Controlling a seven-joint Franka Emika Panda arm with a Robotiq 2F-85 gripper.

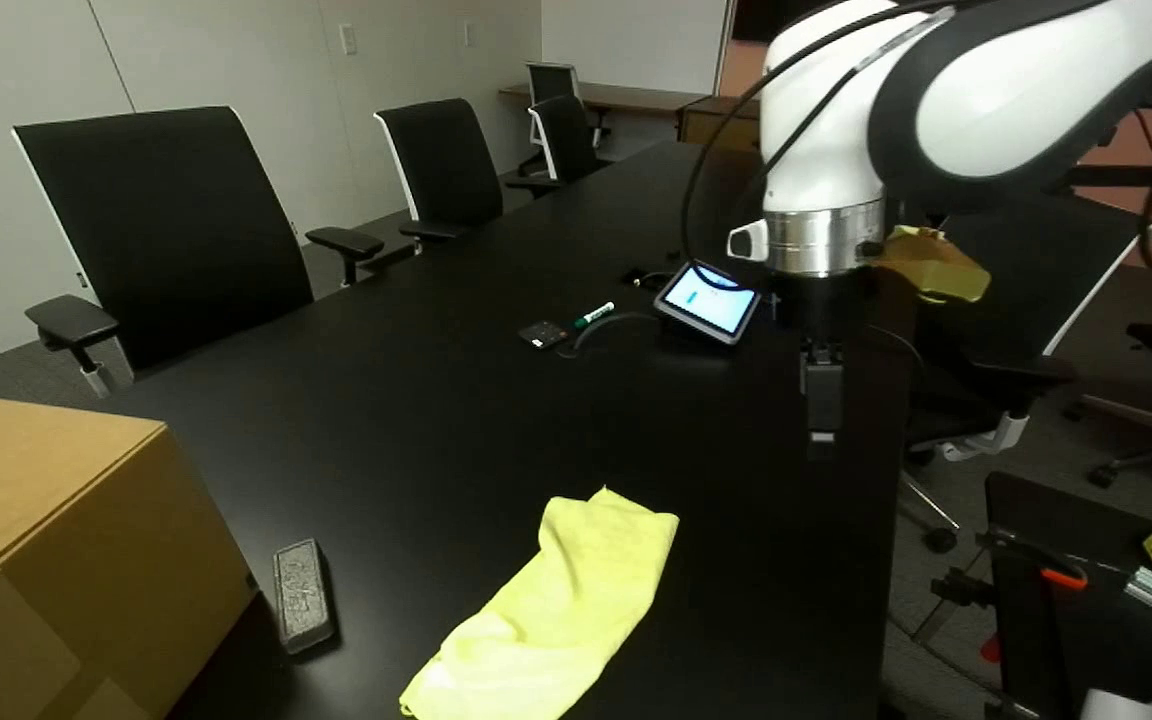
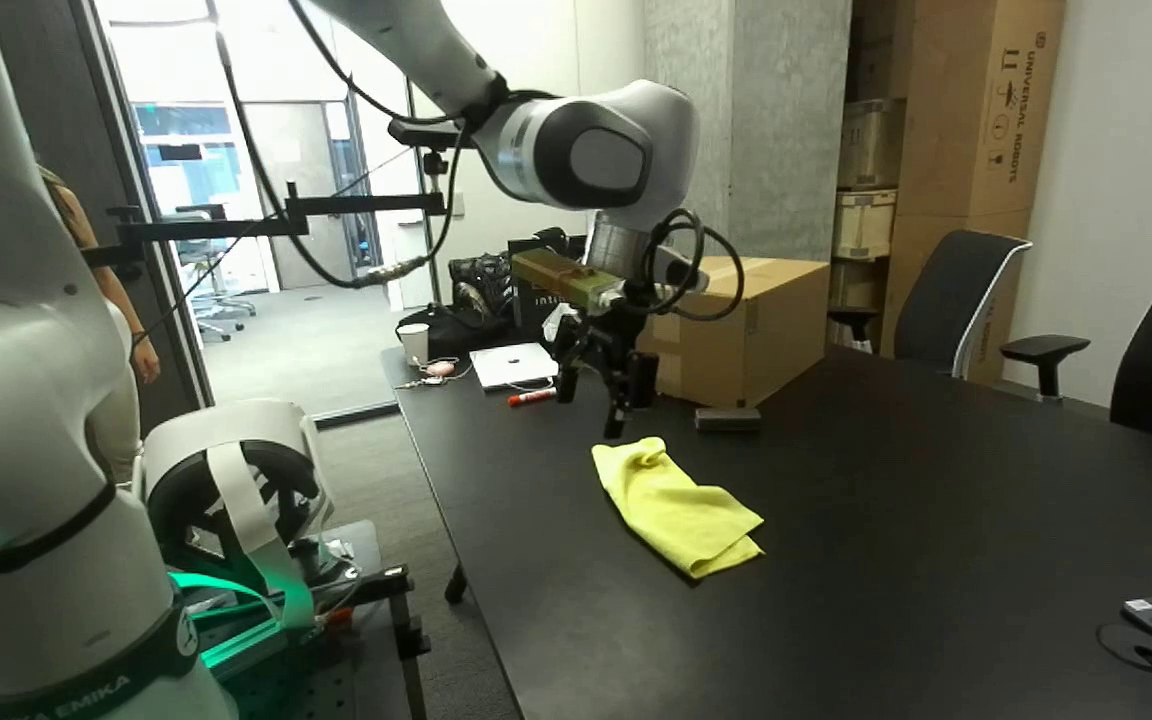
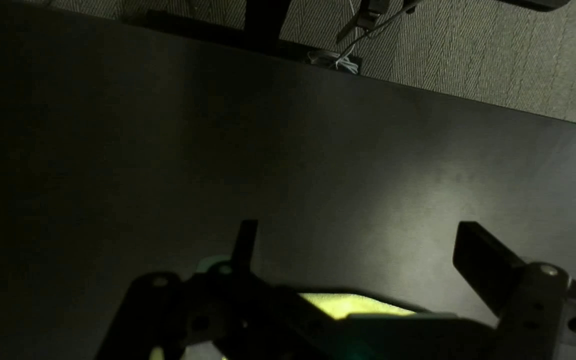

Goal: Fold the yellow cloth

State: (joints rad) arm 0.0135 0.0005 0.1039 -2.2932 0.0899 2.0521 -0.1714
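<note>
- The black two-fingered tool (image 3: 359, 225) hangs spread wide, holding nothing, above the black worktop (image 1: 416, 450).
- The crumpled, elongated lemon-yellow fabric cloth (image 1: 576, 590) lies there, farther than the tool from the worktop edge in the wrist view.

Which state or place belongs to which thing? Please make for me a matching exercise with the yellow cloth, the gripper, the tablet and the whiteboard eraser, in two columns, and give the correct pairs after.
Things
1. yellow cloth
2. gripper
3. tablet
4. whiteboard eraser

States or places
A. lit up
B. between the cardboard box and the yellow cloth
C. creased, lying on the table
D. open, holding nothing

Right pairs: 1-C; 2-D; 3-A; 4-B
</note>
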